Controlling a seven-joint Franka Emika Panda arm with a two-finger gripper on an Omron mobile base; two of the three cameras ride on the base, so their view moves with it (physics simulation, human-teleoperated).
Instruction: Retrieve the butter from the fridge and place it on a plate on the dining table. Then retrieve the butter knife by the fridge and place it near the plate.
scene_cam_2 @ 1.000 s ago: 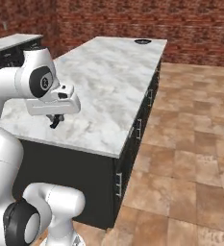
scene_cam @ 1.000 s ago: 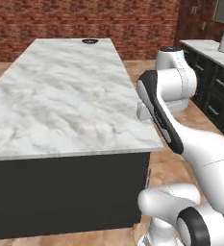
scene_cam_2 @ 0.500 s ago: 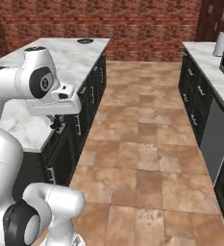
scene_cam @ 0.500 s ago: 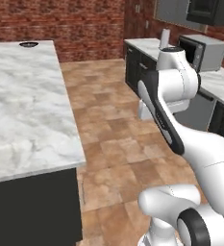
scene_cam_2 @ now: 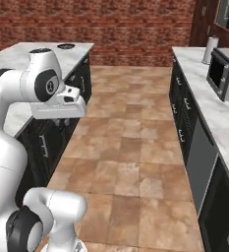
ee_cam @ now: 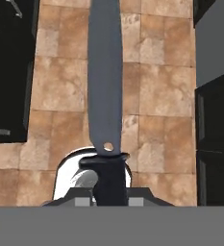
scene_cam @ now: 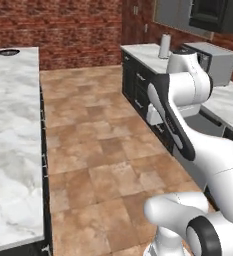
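Pincer (ee_cam: 108, 199) round slender butter knife (ee_cam: 105, 86) — matte blade

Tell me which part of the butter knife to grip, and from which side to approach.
Grip the black handle of the butter knife, coming from above, as the gripper does now: shut on the handle, the long flat grey blade pointing straight out ahead over the tiled floor.

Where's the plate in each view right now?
Left base view: plate far top left, on the dining table's far end.
Right base view: upper left, same table end.
Hand view: aimed down at the butter knife.
Shared landmark: the terracotta tile floor.
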